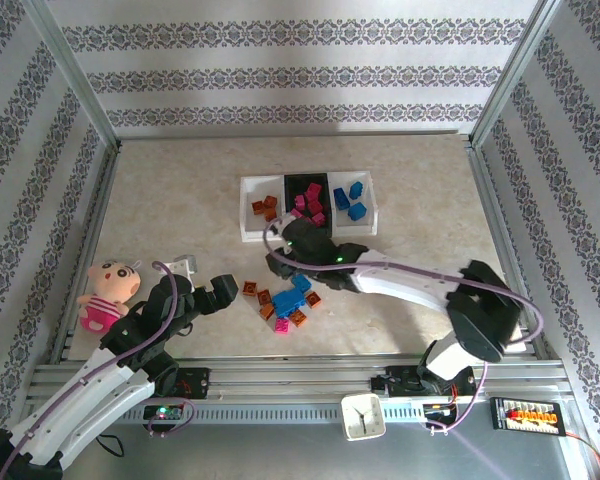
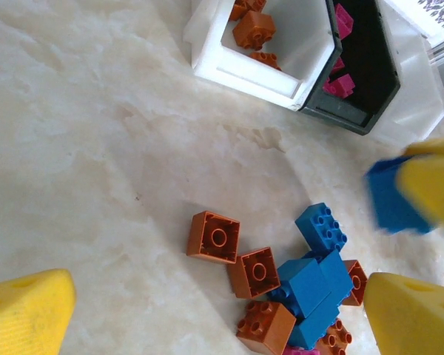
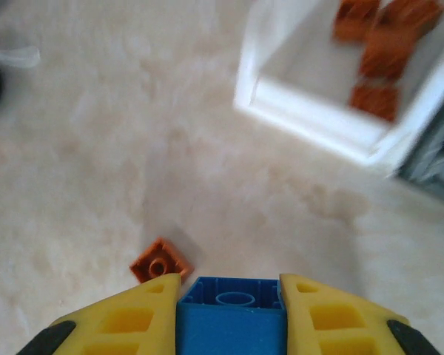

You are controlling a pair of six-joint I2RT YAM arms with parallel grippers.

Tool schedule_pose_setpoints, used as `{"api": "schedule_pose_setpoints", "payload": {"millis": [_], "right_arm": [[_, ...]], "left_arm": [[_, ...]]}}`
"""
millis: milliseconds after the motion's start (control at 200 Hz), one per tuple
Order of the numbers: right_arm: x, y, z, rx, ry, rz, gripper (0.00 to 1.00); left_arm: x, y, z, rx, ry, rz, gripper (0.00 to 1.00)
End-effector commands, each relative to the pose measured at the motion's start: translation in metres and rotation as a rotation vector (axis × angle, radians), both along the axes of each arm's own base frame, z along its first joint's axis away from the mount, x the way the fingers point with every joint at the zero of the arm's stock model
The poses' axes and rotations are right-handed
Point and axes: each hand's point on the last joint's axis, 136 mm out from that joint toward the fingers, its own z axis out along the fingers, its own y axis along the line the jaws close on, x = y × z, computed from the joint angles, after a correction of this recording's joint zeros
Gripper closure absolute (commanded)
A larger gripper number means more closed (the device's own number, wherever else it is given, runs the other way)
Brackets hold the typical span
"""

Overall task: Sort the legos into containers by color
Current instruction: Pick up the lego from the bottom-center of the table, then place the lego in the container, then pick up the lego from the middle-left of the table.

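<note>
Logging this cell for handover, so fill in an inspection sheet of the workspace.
Surface: beige marbled tabletop, flat.
Job's things: three joined plastic bins, white-black-white, holding orange-brown bricks, pink bricks, blue bricks in that order; loose studded plastic bricks, mixed colours, clustered in front.
Clutter: pink plush doll; small white clock.
Grippers: left gripper open, empty; right gripper shut on a blue brick.
Cables: purple cables along both arms.
Surroundings: patterned wallpaper walls; metal frame rails.

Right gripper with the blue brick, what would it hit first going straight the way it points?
Probably bare table: the right gripper, shut on the blue brick, aims at open surface. The orange brick lies just left of that line, the white bin farther off; depth is unclear.
</note>
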Motion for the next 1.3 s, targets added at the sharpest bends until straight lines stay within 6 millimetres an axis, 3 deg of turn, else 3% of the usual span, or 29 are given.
{"api": "schedule_pose_setpoints", "payload": {"millis": [0,150,370,585,710,790,944,1114,1294], "right_arm": [[0.034,-0.047,0.025,0.023,-0.066,-0.143,0.78],[0.084,-0.112,0.035,0.045,-0.054,-0.330,0.78],[0.149,-0.173,0.008,-0.088,-0.004,-0.522,0.79],[0.191,-0.194,-0.018,-0.181,0.061,-0.601,0.77],[0.203,-0.203,-0.030,-0.201,0.094,-0.636,0.59],[0.204,-0.203,-0.025,-0.187,0.090,-0.635,0.48],[0.186,-0.194,0.001,-0.146,0.034,-0.593,0.43],[0.138,-0.170,0.007,-0.098,-0.016,-0.509,0.41],[0.090,-0.158,-0.007,-0.067,-0.007,-0.455,0.41]], "left_arm": [[0.001,-0.005,-0.002,-0.014,-0.002,-0.010,0.00],[0.002,-0.008,-0.003,-0.019,0.004,-0.019,0.00],[0.002,-0.010,-0.003,-0.028,0.013,-0.023,0.00],[0.001,-0.011,-0.006,-0.038,0.031,-0.021,0.00],[0.000,-0.012,-0.007,-0.047,0.038,-0.024,0.00],[0.000,-0.013,-0.007,-0.047,0.039,-0.026,0.00],[0.003,-0.029,-0.005,-0.047,0.048,-0.108,0.00],[0.021,-0.045,-0.027,0.071,0.165,-0.163,0.08],[0.051,-0.056,-0.050,0.207,0.201,-0.178,0.19]]}}
